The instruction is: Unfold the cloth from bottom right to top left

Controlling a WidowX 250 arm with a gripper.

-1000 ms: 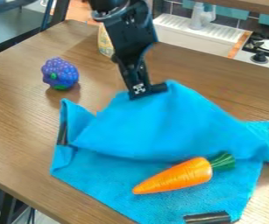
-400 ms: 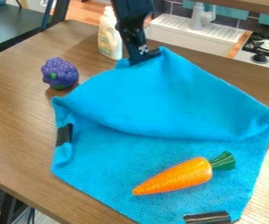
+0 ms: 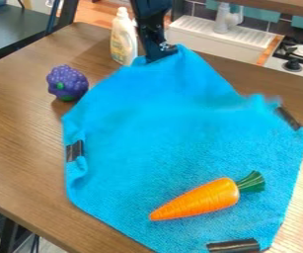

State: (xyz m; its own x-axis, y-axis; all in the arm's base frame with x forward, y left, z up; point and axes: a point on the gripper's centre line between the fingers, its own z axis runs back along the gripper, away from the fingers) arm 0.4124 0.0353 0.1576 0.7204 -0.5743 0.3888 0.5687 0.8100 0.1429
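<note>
The black gripper [image 3: 162, 55] is at the upper middle of the view, near the table's far edge, shut on the top edge of the blue cloth. From there the cloth [image 3: 173, 133] spreads down toward the near edge, mostly opened out, its upper part lifted toward the fingers. Dark clips or bands sit on its left, right and bottom edges. An orange toy carrot [image 3: 200, 199] with a green top lies on the lower right part of the cloth.
Left of the cloth, a purple toy bunch of grapes [image 3: 67, 82] rests on the wooden table [image 3: 15, 123]. A pale bottle [image 3: 123, 37] stands just left of the gripper. Behind are a white sink [image 3: 203, 39] and a stove [image 3: 300, 55].
The gripper has moved up and away toward the far edge, drawing the cloth with it. The fold has opened out and the right edge has swung upward. The carrot has stayed put.
</note>
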